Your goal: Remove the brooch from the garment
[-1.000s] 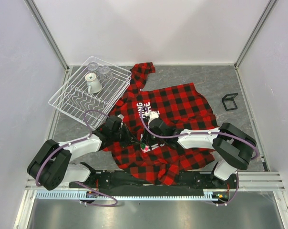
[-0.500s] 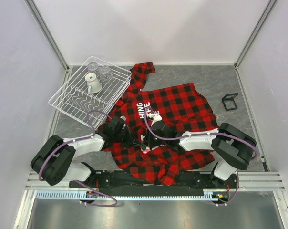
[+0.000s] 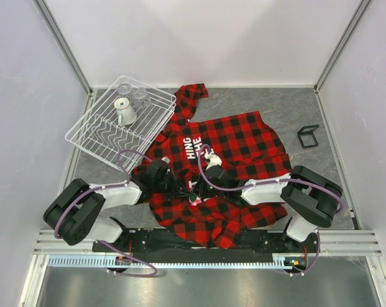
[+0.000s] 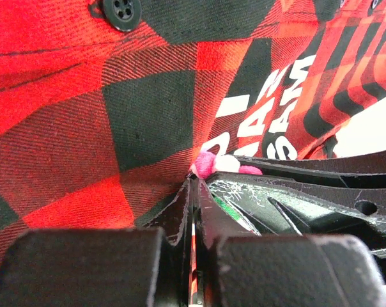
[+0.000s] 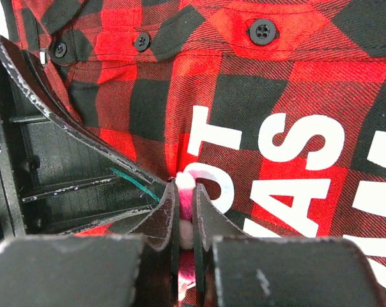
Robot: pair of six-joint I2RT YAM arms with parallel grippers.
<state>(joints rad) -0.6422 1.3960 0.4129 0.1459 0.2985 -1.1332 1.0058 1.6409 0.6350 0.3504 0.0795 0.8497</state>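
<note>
Grey, stone-patterned tabletop (image 3: 295, 109) carries every item. A white wire dish rack (image 3: 84, 137) sits at its far left.

1. The large red-and-black plaid shirt (image 3: 244, 137) with white block lettering lies flat and partly rumpled across the centre of the tabletop. It is soft woven cloth, light and limp. Judgement: it will lift and tent with any pull unless it is held down close to the pin.

2. The left fingers (image 4: 177, 208) are pressed together, and a thin red sliver shows in the seam between them. This appears to be a fold of the shirt, pinched just beside the pin.

3. The right fingers (image 5: 161, 217) are pressed onto pink material, which shows in the seam between them.

4. The small pink flower-shaped brooch (image 3: 194, 199) sits on the lettered chest area, near the front edge of the shirt, between the two sets of fingers. The right fingers pinch it.

Handling judgement: the brooch is light and soft, and its petals look small and possibly fragile. Grip the flower head across its edges. Its fastening is hidden, so the direction of release cannot be told.
</note>
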